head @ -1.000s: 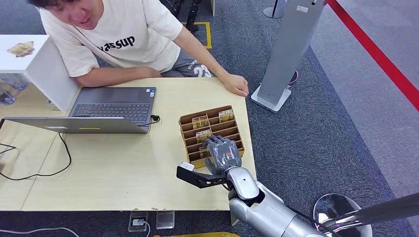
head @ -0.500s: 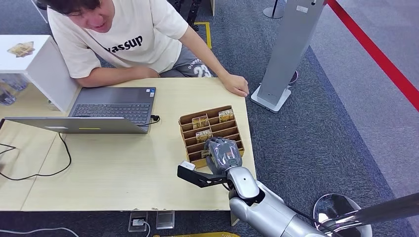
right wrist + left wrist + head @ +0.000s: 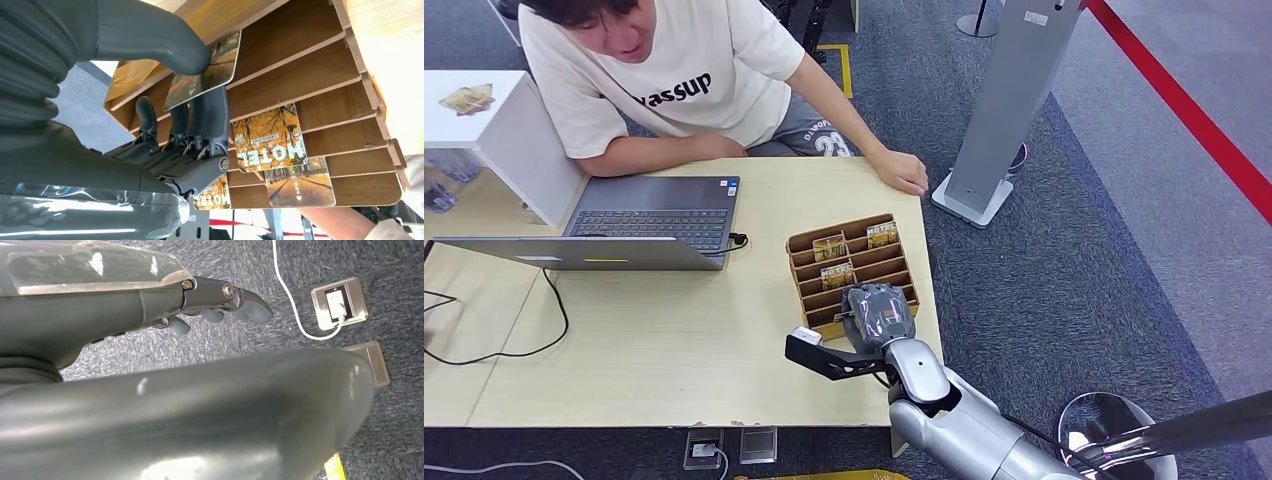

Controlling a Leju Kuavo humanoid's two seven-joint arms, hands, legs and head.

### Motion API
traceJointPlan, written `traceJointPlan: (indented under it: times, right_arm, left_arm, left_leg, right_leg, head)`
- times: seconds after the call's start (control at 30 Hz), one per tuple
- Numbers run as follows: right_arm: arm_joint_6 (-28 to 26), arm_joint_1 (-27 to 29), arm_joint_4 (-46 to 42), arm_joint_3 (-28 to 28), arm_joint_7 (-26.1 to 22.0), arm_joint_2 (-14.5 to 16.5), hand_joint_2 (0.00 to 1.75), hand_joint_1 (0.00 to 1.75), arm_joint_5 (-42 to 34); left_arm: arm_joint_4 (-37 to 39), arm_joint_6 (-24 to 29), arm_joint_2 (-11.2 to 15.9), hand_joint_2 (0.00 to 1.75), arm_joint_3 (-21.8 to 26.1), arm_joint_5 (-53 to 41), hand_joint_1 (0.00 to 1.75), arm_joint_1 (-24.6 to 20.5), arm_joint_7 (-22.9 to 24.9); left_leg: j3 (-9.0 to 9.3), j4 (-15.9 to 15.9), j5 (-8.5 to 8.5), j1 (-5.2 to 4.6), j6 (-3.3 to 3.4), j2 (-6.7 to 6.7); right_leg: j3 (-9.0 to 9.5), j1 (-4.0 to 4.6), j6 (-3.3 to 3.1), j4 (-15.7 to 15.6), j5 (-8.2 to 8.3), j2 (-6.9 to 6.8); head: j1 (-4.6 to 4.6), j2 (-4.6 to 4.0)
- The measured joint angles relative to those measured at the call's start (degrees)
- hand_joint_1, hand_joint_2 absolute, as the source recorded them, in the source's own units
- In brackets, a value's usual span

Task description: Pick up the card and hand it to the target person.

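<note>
A brown slotted card holder (image 3: 808, 243) stands near the table's right edge with hotel cards (image 3: 829, 245) upright in its slots. My right hand (image 3: 879, 315) sits over the holder's near rows. In the right wrist view its thumb (image 3: 150, 37) and fingers (image 3: 207, 120) pinch one autumn-print card (image 3: 202, 80) at the holder's (image 3: 310, 65) near slot. Three more cards (image 3: 270, 137) stand in slots further on. The person (image 3: 674, 80) sits across the table, one hand (image 3: 902, 172) resting on the far right corner. My left hand (image 3: 220, 305) hangs over the carpet, fingers loosely apart and holding nothing.
An open laptop (image 3: 624, 225) with a black cable (image 3: 544, 320) takes the table's left half. A grey floor stand (image 3: 1014, 90) rises right of the table, and a red line (image 3: 1184, 110) crosses the carpet. A floor socket (image 3: 340, 302) lies below my left hand.
My right hand has drawn back a little toward the table's near edge, uncovering more of the middle card. The person has straightened slightly.
</note>
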Motion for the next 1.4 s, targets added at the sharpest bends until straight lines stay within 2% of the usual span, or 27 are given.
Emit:
traceJointPlan:
  times: [0.17, 0.3, 0.73, 0.9, 1.13, 1.4]
  right_arm:
    - [0.0, 0.1, 0.0, 0.0, 0.3, -0.1, 1.75, 1.5, 0.0]
    - [0.0, 0.0, 0.0, -0.1, 0.4, -0.1, 1.75, 1.74, 0.0]
    - [-0.2, 0.0, -0.1, -0.2, 0.3, -0.2, 1.75, 1.75, 0.0]
    - [0.5, -0.1, -0.7, -0.4, -0.5, -0.3, 1.75, 1.75, -2.4]
    - [4.4, -0.7, -4.4, -1.3, -1.2, -1.3, 1.75, 1.75, -11.2]
    - [10.7, -3.5, -14.7, -2.0, 1.4, -4.4, 1.75, 1.75, -16.7]
  left_arm:
    - [0.0, 0.0, 0.0, 0.0, 0.0, 0.0, 0.0, 0.0, 0.1]
    - [0.0, 0.0, 0.0, 0.0, 0.0, 0.0, 0.0, 0.0, 0.1]
    - [0.0, -0.5, 0.0, 0.0, 0.0, -0.7, 0.0, 0.0, -0.9]
    - [0.0, -0.3, 0.0, 0.0, 0.0, -0.5, 0.0, 0.0, -0.9]
    - [0.0, -0.1, 0.2, 0.0, 0.0, -0.4, 0.0, 0.0, -0.6]
    - [0.0, 0.0, 0.4, 0.0, 0.0, 0.4, 0.0, 0.1, -0.1]
  left_leg:
    - [0.01, 0.0, 0.0, 0.0, 0.0, 0.0]
    - [0.02, 0.0, 0.0, 0.0, 0.0, 0.0]
    - [0.03, 0.0, 0.0, 0.0, 0.0, 0.0]
    - [0.03, 0.0, 0.0, 0.0, 0.0, 0.0]
    - [0.02, 0.0, 0.0, 0.0, 0.0, 0.0]
    - [0.03, 0.0, 0.0, 0.0, 0.0, 0.01]
  right_leg:
    - [0.0, 0.0, 0.0, 0.0, 0.0, 0.0]
    - [0.01, 0.0, 0.0, 0.0, 0.0, 0.0]
    - [0.02, 0.0, 0.0, 0.0, 0.0, 0.0]
    - [0.02, 0.0, 0.0, 0.0, 0.0, 0.0]
    - [0.01, 0.0, 0.0, 0.0, 0.0, 0.0]
    - [0.01, 0.0, 0.0, 0.0, 0.0, 0.01]
  head:
    - [-0.02, -0.01]
    - [-0.01, -0.01]
    - [-0.02, -0.01]
    - [-0.01, 0.01]
    - [-0.01, 0.0]
    - [0.0, 0.0]
